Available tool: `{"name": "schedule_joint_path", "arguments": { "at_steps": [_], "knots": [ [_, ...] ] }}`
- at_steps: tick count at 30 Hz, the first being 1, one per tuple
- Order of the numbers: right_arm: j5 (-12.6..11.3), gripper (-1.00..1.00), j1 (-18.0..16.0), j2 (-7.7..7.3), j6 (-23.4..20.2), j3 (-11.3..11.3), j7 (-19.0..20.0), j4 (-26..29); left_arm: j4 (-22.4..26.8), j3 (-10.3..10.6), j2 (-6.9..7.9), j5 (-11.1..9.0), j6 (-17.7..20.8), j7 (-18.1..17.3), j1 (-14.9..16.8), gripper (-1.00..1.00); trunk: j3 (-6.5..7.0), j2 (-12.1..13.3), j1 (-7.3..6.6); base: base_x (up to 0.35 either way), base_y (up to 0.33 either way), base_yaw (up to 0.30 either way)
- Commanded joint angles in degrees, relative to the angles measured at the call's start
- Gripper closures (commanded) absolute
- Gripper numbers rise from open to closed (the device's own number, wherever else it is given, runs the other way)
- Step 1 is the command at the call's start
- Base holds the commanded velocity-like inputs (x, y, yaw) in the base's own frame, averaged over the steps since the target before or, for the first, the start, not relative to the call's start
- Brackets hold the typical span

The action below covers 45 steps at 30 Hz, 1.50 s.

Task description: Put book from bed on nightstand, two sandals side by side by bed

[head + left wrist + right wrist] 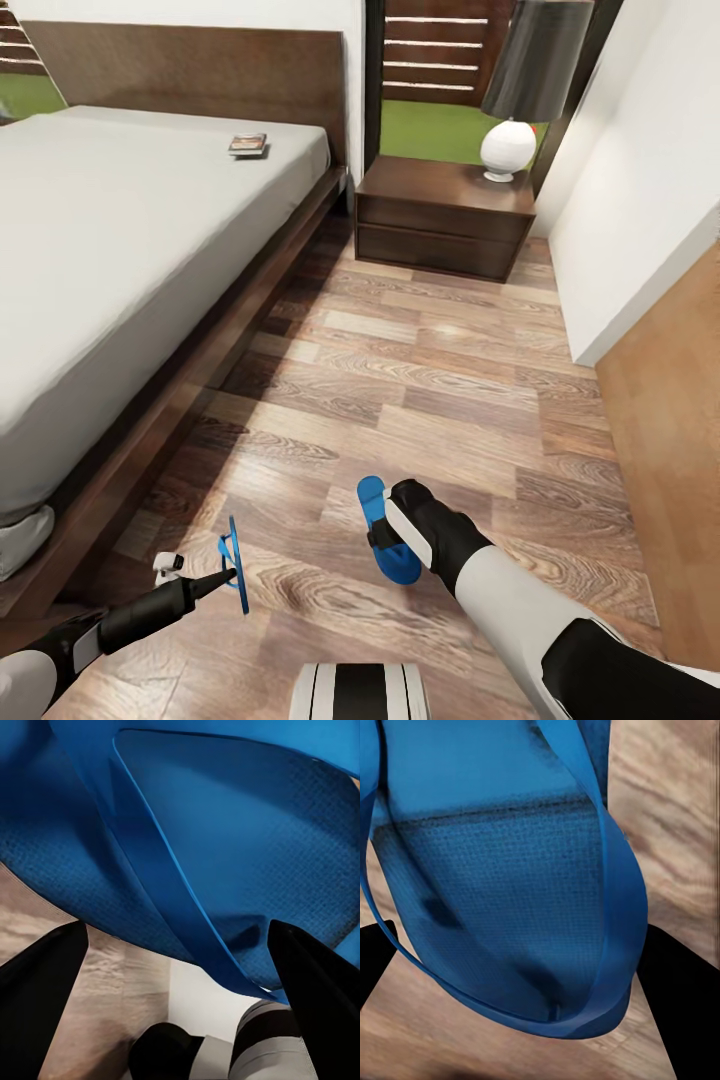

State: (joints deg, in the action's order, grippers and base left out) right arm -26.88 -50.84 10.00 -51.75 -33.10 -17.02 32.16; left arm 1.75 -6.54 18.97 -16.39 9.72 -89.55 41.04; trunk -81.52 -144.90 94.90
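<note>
The book [247, 145] lies on the grey mattress of the bed [120, 240], near the headboard. The nightstand [445, 215] stands to the right of the bed, against the window wall. My left gripper [228, 576] is shut on one blue sandal [236, 560], which hangs edge-on just above the floor by the bed frame. In the left wrist view this sandal [225, 847] sits close between the dark fingers [41, 1001]. My right gripper [392, 535] is shut on the other sandal [384, 528], low over the planks. That sandal [502, 870] shows in the right wrist view.
A lamp [512, 140] with a dark shade stands on the nightstand. A wide strip of wood-plank floor [420, 380] runs between the bed and the white wall [650, 200] at the right. A white bundle [20, 540] lies under the bed's near corner.
</note>
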Motion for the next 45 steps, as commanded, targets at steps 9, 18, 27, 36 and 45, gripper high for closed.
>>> {"name": "schedule_joint_path", "arguments": {
  "at_steps": [9,18,27,36,45],
  "knots": [
    [-0.57,1.00,-0.04,0.00,-0.07,-0.07,-0.58,0.01,0.03,-0.41,-0.01,0.48,0.57,-0.18,0.01,1.00,1.96,0.11,-0.24,0.000,0.000,0.000],
    [-0.66,1.00,-0.04,0.00,-0.07,0.24,-0.51,-0.08,0.01,-0.41,0.01,0.48,0.83,-0.18,0.01,1.00,3.96,0.23,-0.47,0.000,0.000,0.000],
    [-0.59,1.00,-0.04,0.00,-0.15,0.28,-0.51,-0.15,0.01,-0.41,0.02,0.48,0.93,-0.10,0.01,1.00,5.95,0.35,-0.70,0.000,0.000,0.000],
    [-0.45,1.00,0.00,0.00,-0.10,0.18,-0.51,-0.42,0.01,-0.41,0.02,0.48,0.92,-0.10,0.01,1.00,7.94,0.47,-0.93,0.000,0.000,0.000],
    [-0.60,1.00,0.01,0.00,0.02,0.15,-0.48,-0.76,0.01,-0.35,0.02,0.53,0.92,-0.11,0.01,1.00,9.94,0.59,-1.17,0.000,0.000,0.000]
  ]
}}
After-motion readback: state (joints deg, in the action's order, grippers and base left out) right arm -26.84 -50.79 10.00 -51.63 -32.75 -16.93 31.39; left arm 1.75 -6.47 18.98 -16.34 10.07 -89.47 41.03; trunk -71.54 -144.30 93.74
